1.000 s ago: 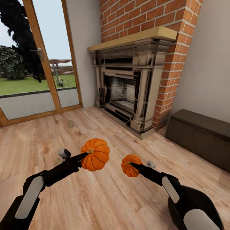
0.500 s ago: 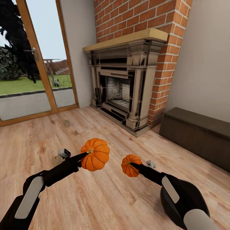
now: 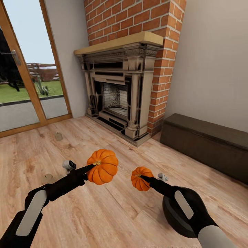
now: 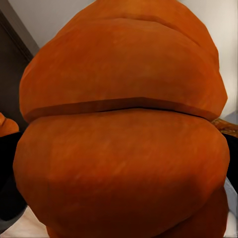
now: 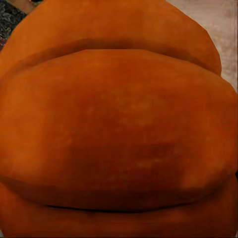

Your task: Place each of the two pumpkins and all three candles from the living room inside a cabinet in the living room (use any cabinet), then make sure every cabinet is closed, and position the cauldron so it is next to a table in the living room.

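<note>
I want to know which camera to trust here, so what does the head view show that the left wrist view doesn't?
Head view: the brick fireplace, the low dark cabinet with its fronts shut, two candles on the floor, and the smaller pumpkin on the right gripper.

Left wrist view: the ribs close up.

Both: the larger pumpkin, held by the left gripper.

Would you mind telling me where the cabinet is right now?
In the head view the cabinet stands on the right against the wall, just right of the brick fireplace, its fronts closed.
</note>
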### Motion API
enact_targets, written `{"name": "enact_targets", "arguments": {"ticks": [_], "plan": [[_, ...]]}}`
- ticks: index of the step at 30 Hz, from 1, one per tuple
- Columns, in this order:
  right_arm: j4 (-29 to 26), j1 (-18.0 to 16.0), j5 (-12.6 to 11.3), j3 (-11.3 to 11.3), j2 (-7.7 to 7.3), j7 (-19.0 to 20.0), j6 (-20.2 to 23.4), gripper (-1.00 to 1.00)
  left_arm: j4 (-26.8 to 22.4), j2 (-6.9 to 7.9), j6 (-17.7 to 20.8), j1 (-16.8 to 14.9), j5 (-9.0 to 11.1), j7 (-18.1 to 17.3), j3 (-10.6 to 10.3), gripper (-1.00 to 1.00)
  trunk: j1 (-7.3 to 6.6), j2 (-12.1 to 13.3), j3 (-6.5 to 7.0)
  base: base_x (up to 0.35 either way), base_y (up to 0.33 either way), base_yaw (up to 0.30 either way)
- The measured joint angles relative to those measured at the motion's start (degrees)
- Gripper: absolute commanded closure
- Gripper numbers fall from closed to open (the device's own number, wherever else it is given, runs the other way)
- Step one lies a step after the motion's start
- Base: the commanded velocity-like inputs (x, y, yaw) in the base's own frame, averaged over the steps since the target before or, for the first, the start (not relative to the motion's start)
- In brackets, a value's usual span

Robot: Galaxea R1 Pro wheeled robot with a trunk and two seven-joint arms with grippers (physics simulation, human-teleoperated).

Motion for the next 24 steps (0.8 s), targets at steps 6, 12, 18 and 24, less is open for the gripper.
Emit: {"name": "enact_targets", "arguments": {"ticks": [6,12,18,24], "plan": [[0.0,0.0,0.1,0.0,-0.01,0.0,0.0,1.00,0.0,0.01,0.0,0.0,0.0,0.0,0.0,1.00,0.00,0.0,0.00,0.000,0.000,-0.255],[0.0,0.0,0.0,0.0,-0.02,0.0,0.0,1.00,0.0,0.05,0.0,0.0,0.1,0.0,0.1,1.00,-0.16,0.1,1.32,0.000,0.000,-0.268],[0.0,0.0,0.1,0.0,-0.02,0.0,-0.1,1.00,0.1,0.07,0.0,0.0,-0.1,0.0,0.1,1.00,-0.31,0.2,2.69,0.000,0.000,-0.286],[0.1,0.0,0.1,-0.1,-0.32,0.0,-0.1,1.00,0.2,0.37,0.0,0.0,0.0,0.0,0.2,1.00,-0.47,0.2,4.15,0.000,0.000,-0.288]]}}
